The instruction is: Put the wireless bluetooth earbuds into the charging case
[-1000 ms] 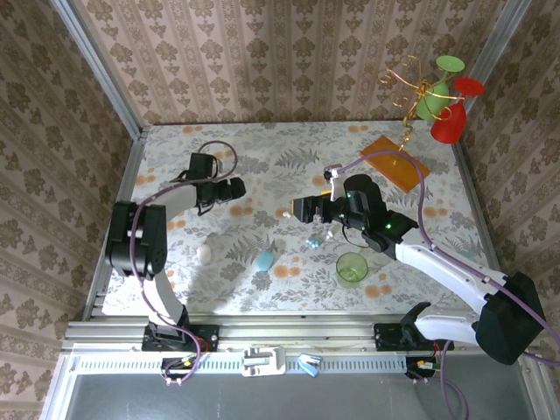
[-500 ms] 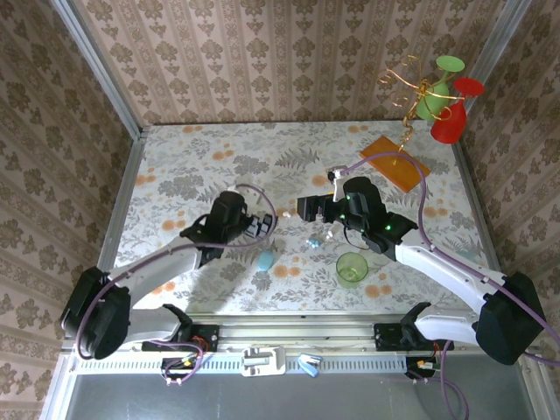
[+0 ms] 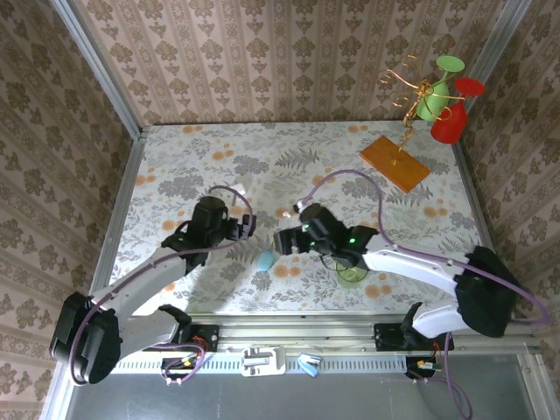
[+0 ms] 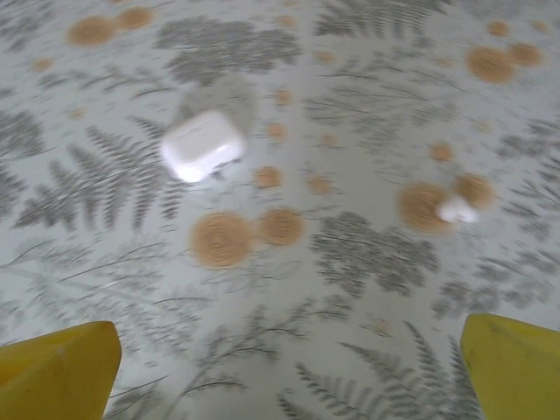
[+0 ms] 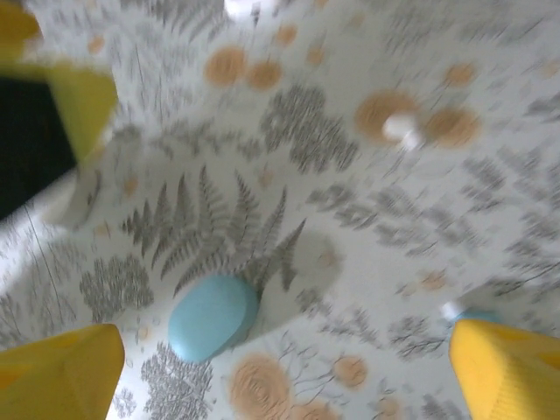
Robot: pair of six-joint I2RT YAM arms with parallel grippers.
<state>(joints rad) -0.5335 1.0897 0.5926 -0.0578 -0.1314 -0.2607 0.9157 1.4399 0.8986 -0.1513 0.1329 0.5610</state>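
The white case (image 4: pixel 202 146) is smooth, glossy plastic that catches the light. The pale blue case (image 5: pixel 213 316) looks like smooth plastic with a duller sheen, though blur makes this uncertain. The table (image 4: pixel 350 262) carries a matt covering printed with ferns. The left end effector (image 4: pixel 284 372) has fingers (image 4: pixel 61 372) of matt yellow plastic. The green cup (image 3: pixel 353 273) is translucent plastic.

A desk (image 3: pixel 175 157) covered in a grey fern print dotted with orange blossoms carries a scatter of small items. A light-blue pebble-shaped case (image 3: pixel 264 260) lies near the front centre, a white case (image 4: pixel 202 145) farther back, and a white earbud (image 3: pixel 285 213) apart from both. A green cup (image 3: pixel 352 276) stands to the right, and an orange slab (image 3: pixel 393 163) sits toward the far right corner.
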